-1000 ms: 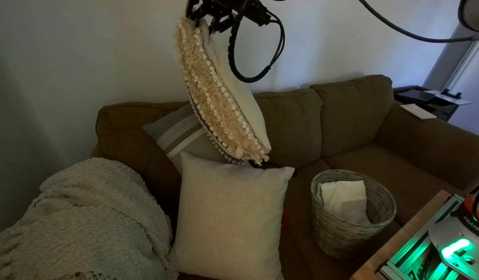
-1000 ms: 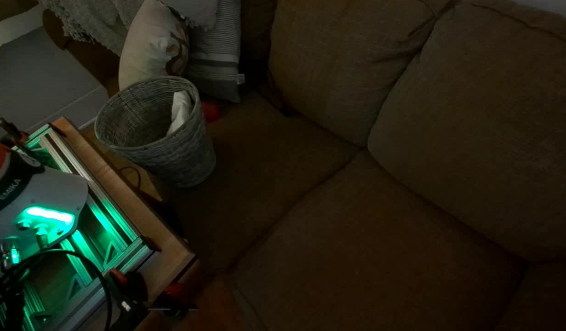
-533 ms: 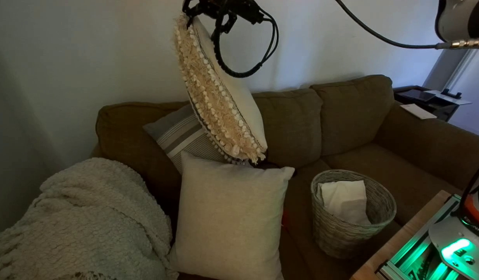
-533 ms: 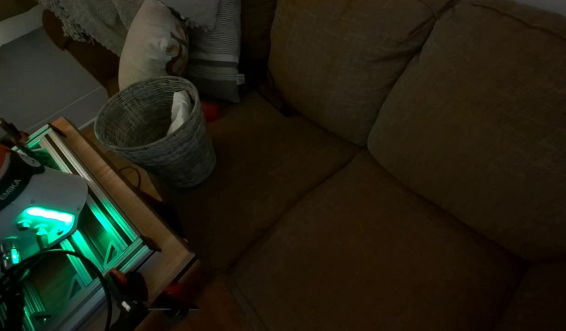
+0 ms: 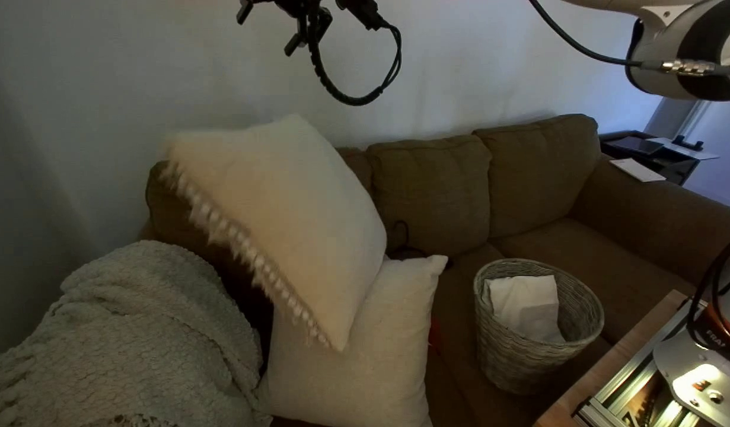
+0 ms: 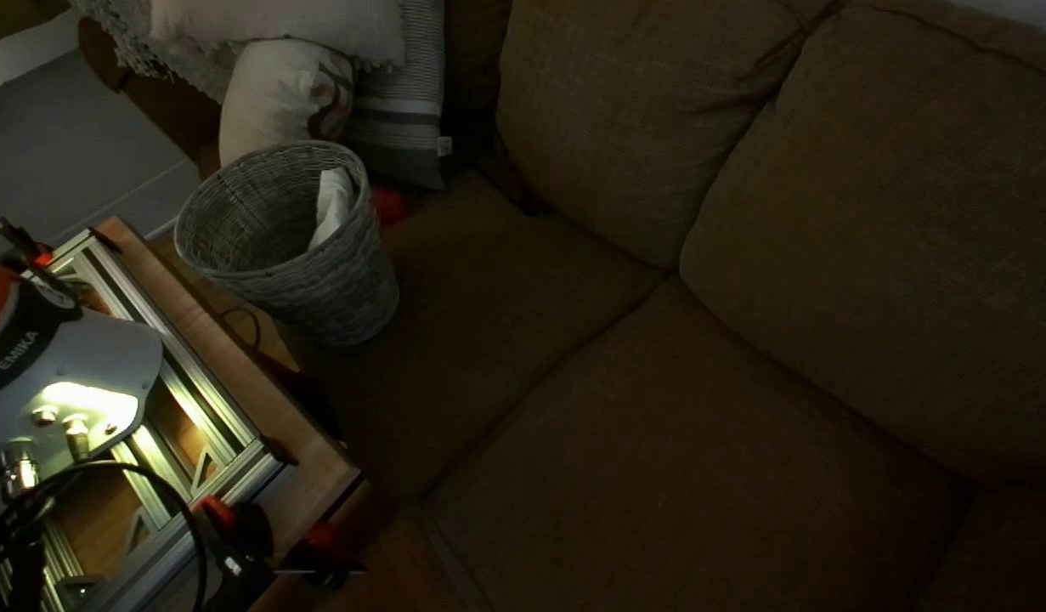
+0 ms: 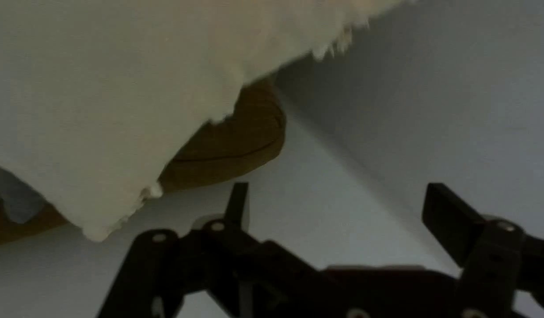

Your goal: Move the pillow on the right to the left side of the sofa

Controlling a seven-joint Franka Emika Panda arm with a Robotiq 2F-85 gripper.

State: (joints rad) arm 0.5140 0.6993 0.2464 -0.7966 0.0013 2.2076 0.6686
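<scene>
The off-white pillow [image 5: 276, 207], short fringe along its edge, leans tilted at the left end of the brown sofa [image 5: 536, 178] in an exterior view. Its lower corner overlaps the plain cream pillow, and its upper left edge is blurred. Only part of the fringed pillow [image 6: 285, 19] shows at the top of an exterior view. Above it, apart from it, my gripper [image 5: 266, 32] stands open against the wall. In the wrist view the gripper [image 7: 338, 192] has a wide gap with only wall behind it, and the pillow [image 7: 99, 97] fills the upper left.
A plain cream pillow [image 5: 382, 362] and a bunched fleece blanket [image 5: 133, 332] occupy the sofa's left end. The grey striped pillow [image 6: 399, 119] is behind. A wicker basket [image 5: 513, 367] holding white cloth [image 5: 525, 305] stands before the robot's wooden table [image 6: 310, 501].
My gripper has opened, let go of the fringed pillow and shifted up and left. The pillow has dropped and swung left, its plain face now showing. The base light went from green to white.
</scene>
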